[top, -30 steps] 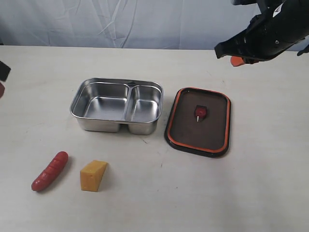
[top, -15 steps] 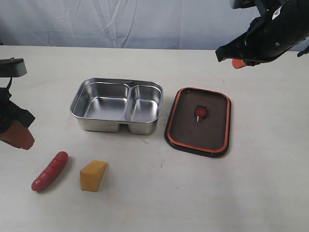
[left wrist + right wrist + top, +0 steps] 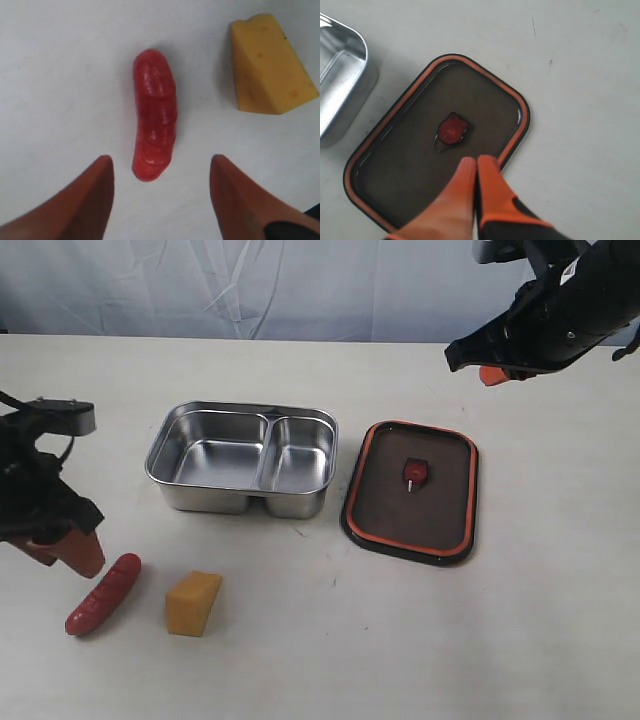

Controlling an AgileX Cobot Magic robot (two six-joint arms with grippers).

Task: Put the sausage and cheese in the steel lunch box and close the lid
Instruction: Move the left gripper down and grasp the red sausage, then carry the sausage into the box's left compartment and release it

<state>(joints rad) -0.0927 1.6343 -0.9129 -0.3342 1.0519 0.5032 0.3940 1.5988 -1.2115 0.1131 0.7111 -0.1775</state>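
Note:
The red sausage [image 3: 104,594] lies on the table at the front left, with the yellow cheese [image 3: 193,603] wedge just right of it. My left gripper [image 3: 68,550] hangs open right by the sausage's [image 3: 154,127] near end, its orange fingers [image 3: 90,200] spread wider than it; the cheese [image 3: 270,65] lies beside. The steel lunch box [image 3: 243,459] stands empty mid-table. The dark lid [image 3: 412,491] lies underside up to its right, orange seal and valve showing. My right gripper [image 3: 492,373] is shut and empty, high above the lid [image 3: 440,140].
A pale cloth backdrop [image 3: 250,285] runs behind the table's far edge. The lunch box's corner [image 3: 340,85] shows in the right wrist view. Bare tabletop [image 3: 350,650] spreads in front of the box and lid.
My left arm has come in from the left edge and dropped toward the sausage's near end. The right arm has barely shifted above the lid.

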